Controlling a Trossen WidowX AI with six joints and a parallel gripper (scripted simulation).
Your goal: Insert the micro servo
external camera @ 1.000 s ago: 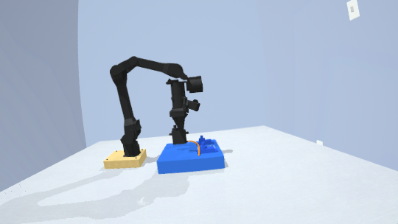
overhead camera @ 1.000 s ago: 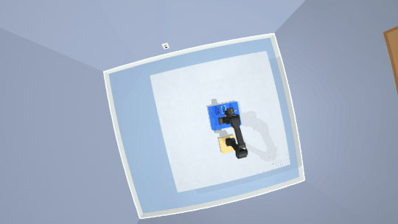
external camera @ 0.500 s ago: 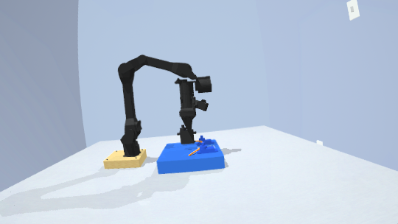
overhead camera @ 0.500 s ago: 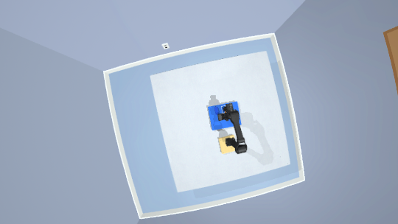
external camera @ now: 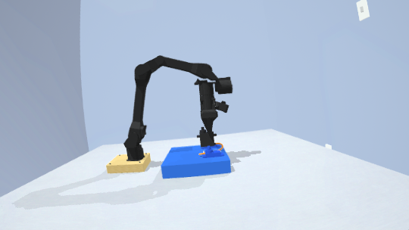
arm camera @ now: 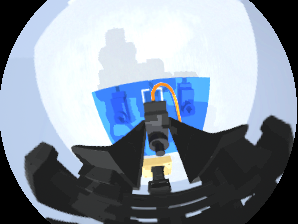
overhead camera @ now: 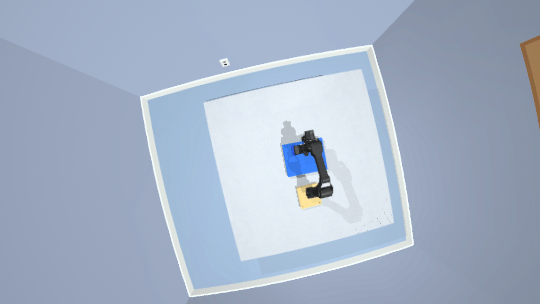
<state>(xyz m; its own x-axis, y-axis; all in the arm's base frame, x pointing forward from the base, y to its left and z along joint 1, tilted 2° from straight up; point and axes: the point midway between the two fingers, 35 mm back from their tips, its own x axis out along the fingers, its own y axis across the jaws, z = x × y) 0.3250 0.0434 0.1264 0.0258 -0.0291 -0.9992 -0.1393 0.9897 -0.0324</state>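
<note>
The black arm rises from a tan base block on the white desk, arches over, and points its wrist straight down above the blue deck. The claw is pinching the micro servo, a small dark body gripped between the fingers and held upright. In the exterior view the servo hangs low over the far right part of the deck, close to its top face; whether it touches the deck cannot be told from these pictures.

An orange cable loops out from the servo in an arc and comes down to the right, beside some raised blue parts that stand on the deck near that corner. In the wrist view the same cable curves up and over just past the servo, and a white-outlined rectangle, the marked pocket, shows on the blue surface directly beyond the servo, just left of the cable's arc. The servo looks lined up with that outline, though it is not seated in it.

From the top view the arm reaches from its base block across the deck, with the claw end at the deck's far edge, hiding the servo from above.
</note>
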